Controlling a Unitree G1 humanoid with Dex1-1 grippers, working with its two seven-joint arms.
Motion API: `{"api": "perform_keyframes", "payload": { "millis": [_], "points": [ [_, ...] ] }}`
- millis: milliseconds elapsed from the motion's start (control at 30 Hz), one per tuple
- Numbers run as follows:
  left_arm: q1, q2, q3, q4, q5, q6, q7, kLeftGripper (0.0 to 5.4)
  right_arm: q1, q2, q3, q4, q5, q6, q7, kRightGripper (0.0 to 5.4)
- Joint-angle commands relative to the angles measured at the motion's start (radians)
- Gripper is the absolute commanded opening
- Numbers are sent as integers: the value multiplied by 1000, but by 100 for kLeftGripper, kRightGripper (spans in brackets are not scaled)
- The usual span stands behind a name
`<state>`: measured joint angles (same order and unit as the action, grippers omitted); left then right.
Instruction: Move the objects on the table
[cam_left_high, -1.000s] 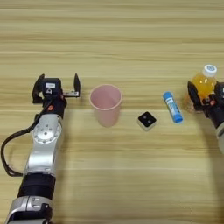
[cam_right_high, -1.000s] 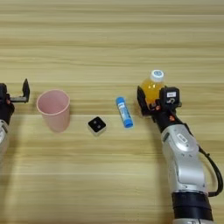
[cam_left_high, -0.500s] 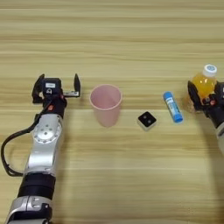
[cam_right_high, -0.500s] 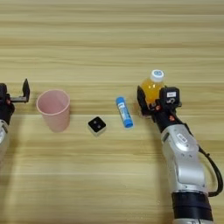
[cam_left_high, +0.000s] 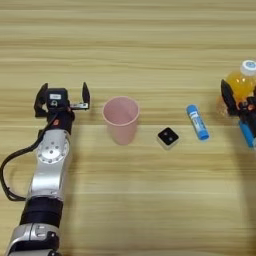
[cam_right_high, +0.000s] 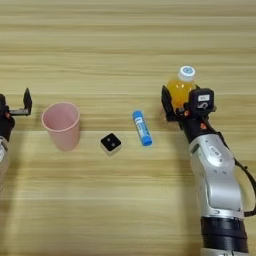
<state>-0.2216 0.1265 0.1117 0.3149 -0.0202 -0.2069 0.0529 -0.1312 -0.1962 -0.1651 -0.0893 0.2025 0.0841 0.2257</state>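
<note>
The clear bottle of orange drink (cam_right_high: 180, 86) with a white cap is held upright at the right of the table (cam_right_high: 125, 45). My right gripper (cam_right_high: 181, 106) has hold of it, reaching in from the near right side. The small white cube (cam_right_high: 110, 143) with its black two-dotted face up lies near the middle. My left gripper (cam_left_high: 62, 93) is open with nothing in it, and hovers above the table just left of the pink cup.
A pink plastic cup (cam_left_high: 121, 119) stands upright between the left gripper and the cube. A blue stick with a white label (cam_right_high: 141, 128) lies between the cube and the bottle.
</note>
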Motion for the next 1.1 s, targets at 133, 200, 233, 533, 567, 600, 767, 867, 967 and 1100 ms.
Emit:
{"api": "perform_keyframes", "payload": {
  "millis": [133, 200, 233, 533, 567, 600, 767, 867, 967, 1100],
  "points": [
    [-5, -5, -1, -68, -1, -24, -7, 540, -31, -19, -14, -88, 19, 38, -7, 362],
    [-3, -3, -2, -97, 4, -33, -5, 540, -31, -19, -15, -100, 20, 45, -8, 362],
    [-1, -3, -2, -110, 6, -37, -4, 540, -30, -19, -15, -106, 20, 48, -9, 362],
    [51, -24, -47, -384, -92, 79, -94, 540, -36, -17, -1, -146, 13, 76, -20, 362],
    [61, -25, -64, -422, -100, 96, -112, 540, -39, -18, 0, -149, 12, 80, -22, 362],
    [72, -28, -80, -459, -112, 118, -128, 540, -44, -18, 3, -153, 11, 84, -24, 362],
    [112, -28, -156, -566, -140, 215, -201, 540, -62, -23, 9, -176, 9, 109, -28, 362],
    [127, -19, -190, -599, -153, 259, -245, 540, -67, -28, 10, -196, 8, 127, -28, 362],
    [142, -10, -230, -620, -146, 285, -284, 540, -68, -31, 15, -227, 9, 153, -30, 362],
    [157, -3, -288, -614, -129, 304, -330, 540, -68, -37, 23, -294, 17, 200, -34, 362]
  ]
}}
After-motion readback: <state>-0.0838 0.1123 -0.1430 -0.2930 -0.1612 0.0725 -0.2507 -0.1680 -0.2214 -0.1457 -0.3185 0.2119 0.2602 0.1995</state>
